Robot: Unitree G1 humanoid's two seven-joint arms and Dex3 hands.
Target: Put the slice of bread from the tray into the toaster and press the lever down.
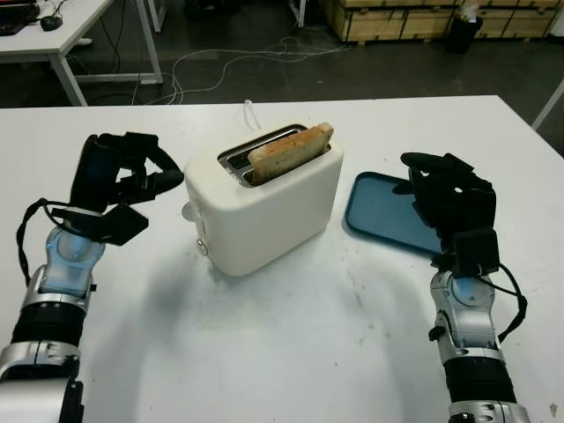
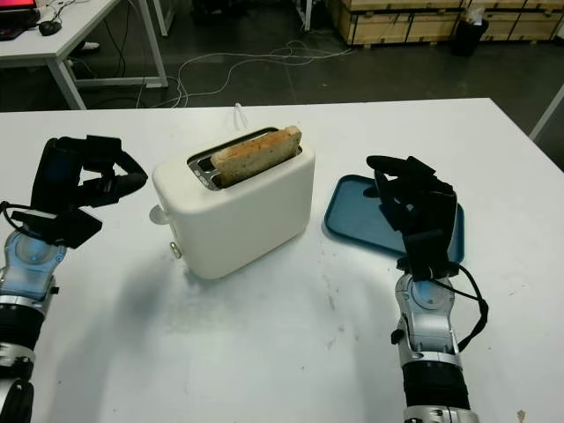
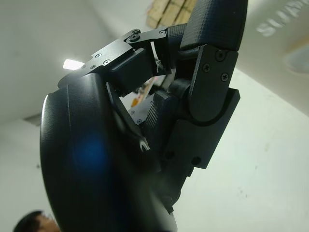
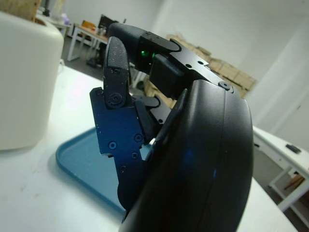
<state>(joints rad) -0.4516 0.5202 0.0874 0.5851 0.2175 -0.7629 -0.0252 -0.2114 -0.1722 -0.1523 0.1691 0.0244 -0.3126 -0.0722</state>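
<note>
Left eye view, bread: slice of bread (image 1: 291,152) stands tilted in a slot of the white toaster (image 1: 264,204), top half protruding.
Left hand: left hand (image 1: 119,185) raised beside the toaster, fingers curled, holding nothing.
Right hand: right hand (image 1: 449,207) upright over the blue tray (image 1: 374,211), fingers curled, holding nothing.

white table (image 1: 291,344), floor cables (image 1: 238,57), wooden crates (image 1: 414,18)

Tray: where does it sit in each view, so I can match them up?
Left eye view: tray, right of centre, right of the toaster, partly behind the right hand.
Right eye view: tray, same place, a little nearer centre.
Left wrist view: not in it.
Right wrist view: tray, on the table beyond the fingers.
Shared landmark: the toaster, also in the right wrist view.
</note>
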